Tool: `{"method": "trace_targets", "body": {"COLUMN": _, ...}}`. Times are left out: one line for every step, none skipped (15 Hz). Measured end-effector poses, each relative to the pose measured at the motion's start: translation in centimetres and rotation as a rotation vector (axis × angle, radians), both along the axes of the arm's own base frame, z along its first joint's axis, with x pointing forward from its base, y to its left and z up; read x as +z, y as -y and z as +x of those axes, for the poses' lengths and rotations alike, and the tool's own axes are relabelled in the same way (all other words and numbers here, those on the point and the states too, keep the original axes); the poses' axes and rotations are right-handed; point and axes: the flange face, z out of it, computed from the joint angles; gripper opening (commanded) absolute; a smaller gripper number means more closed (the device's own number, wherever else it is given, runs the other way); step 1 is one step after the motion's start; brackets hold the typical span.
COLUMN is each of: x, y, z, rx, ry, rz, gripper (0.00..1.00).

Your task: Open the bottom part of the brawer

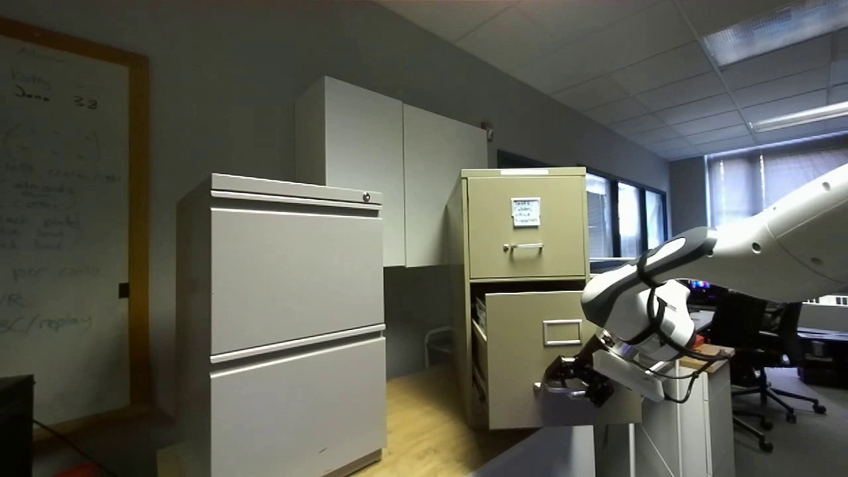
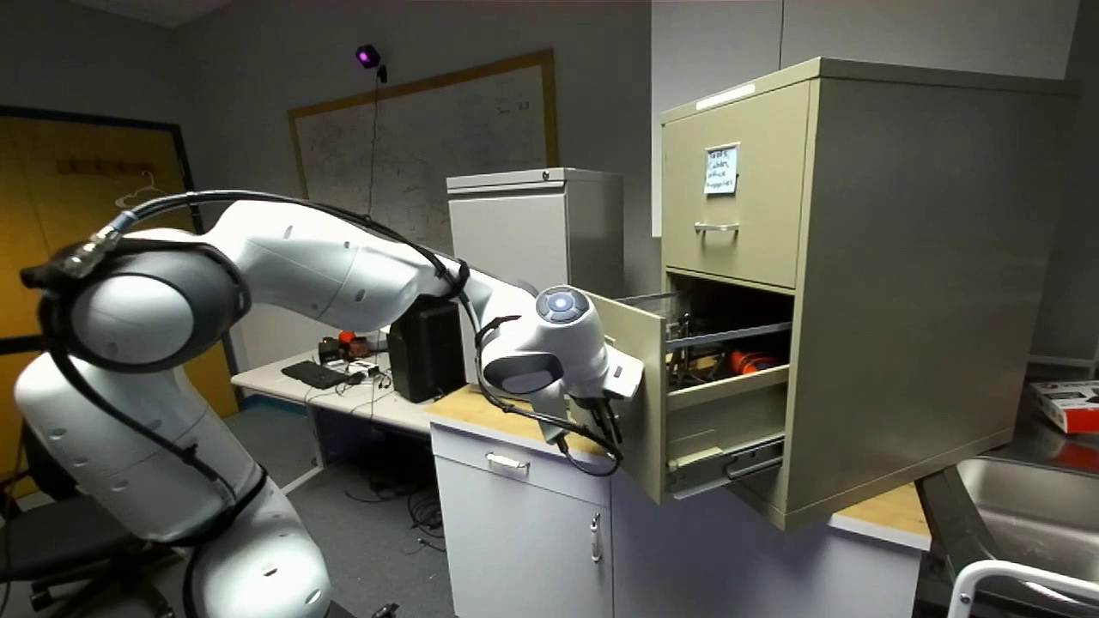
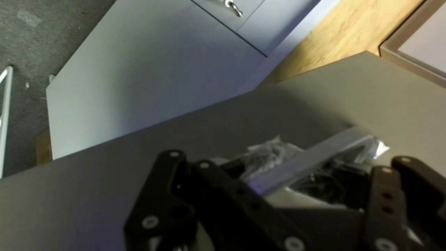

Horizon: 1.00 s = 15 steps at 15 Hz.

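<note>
The brawer is a tall beige metal filing cabinet, seen in both exterior views (image 1: pixel 483 173) (image 2: pixel 910 275). Its bottom part, the lower drawer (image 1: pixel 520 358), is pulled partway out; its side and contents show in an exterior view (image 2: pixel 725 429). The top drawer (image 1: pixel 490 232) is shut and bears a paper label. My gripper (image 1: pixel 575 383) is at the lower drawer's handle, tilted against the front. In the wrist view my gripper (image 3: pixel 299 177) has its black fingers closed, with the metal handle (image 3: pixel 313 157) running between them. In an exterior view the arm partly hides the gripper (image 2: pixel 606 419).
A grey two-panel cabinet (image 1: pixel 298 285) stands beside the brawer on the wooden counter (image 1: pixel 421 411). Light base cabinets (image 2: pixel 524 524) are below. A sink (image 2: pixel 1030 489) and a white rail (image 2: pixel 1022 573) lie to the side. White wall cupboards (image 1: pixel 444 179) hang behind.
</note>
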Motion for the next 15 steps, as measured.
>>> {"method": "trace_targets", "body": {"x": -0.1, "y": -0.7, "z": -0.9, "rx": 0.001, "ry": 0.001, "rz": -0.003, "gripper": 0.02}}
{"method": "trace_targets", "body": {"x": -0.1, "y": -1.3, "z": -1.7, "rx": 0.003, "ry": 0.002, "rz": -0.007, "gripper": 0.02}}
{"method": "trace_targets", "body": {"x": -0.2, "y": -1.9, "z": -2.4, "rx": 0.003, "ry": 0.003, "rz": -0.011, "gripper": 0.02}}
{"method": "trace_targets", "body": {"x": -0.3, "y": -2.6, "z": -3.2, "rx": 0.004, "ry": 0.004, "rz": -0.017, "gripper": 0.02}}
{"method": "trace_targets", "body": {"x": -0.4, "y": -3.2, "z": -3.9, "rx": 0.004, "ry": 0.005, "rz": -0.022, "gripper": 0.34}}
{"method": "trace_targets", "body": {"x": -0.4, "y": -3.9, "z": -4.7, "rx": 0.004, "ry": 0.005, "rz": -0.025, "gripper": 0.35}}
{"method": "trace_targets", "body": {"x": -0.4, "y": -4.4, "z": -5.3, "rx": 0.004, "ry": 0.005, "rz": -0.027, "gripper": 0.4}}
{"method": "trace_targets", "body": {"x": -0.6, "y": -5.0, "z": -6.0, "rx": 0.004, "ry": 0.003, "rz": -0.033, "gripper": 0.48}}
{"method": "trace_targets", "body": {"x": -0.8, "y": -5.7, "z": -6.5, "rx": 0.001, "ry": 0.001, "rz": -0.044, "gripper": 0.57}}
{"method": "trace_targets", "body": {"x": -0.8, "y": -6.5, "z": -7.0, "rx": 0.001, "ry": 0.001, "rz": -0.061, "gripper": 0.62}}
{"method": "trace_targets", "body": {"x": -0.7, "y": -7.0, "z": -7.1, "rx": 0.001, "ry": -0.001, "rz": -0.074, "gripper": 0.69}}
{"method": "trace_targets", "body": {"x": -0.7, "y": -7.3, "z": -7.0, "rx": -0.001, "ry": -0.008, "rz": -0.091, "gripper": 0.77}}
{"method": "trace_targets", "body": {"x": -0.6, "y": -7.6, "z": -6.9, "rx": -0.008, "ry": -0.013, "rz": -0.11, "gripper": 0.83}}
{"method": "trace_targets", "body": {"x": -0.6, "y": -7.9, "z": -6.7, "rx": -0.017, "ry": -0.018, "rz": -0.129, "gripper": 0.91}}
{"method": "trace_targets", "body": {"x": -0.5, "y": -8.3, "z": -6.6, "rx": -0.025, "ry": -0.02, "rz": -0.147, "gripper": 0.98}}
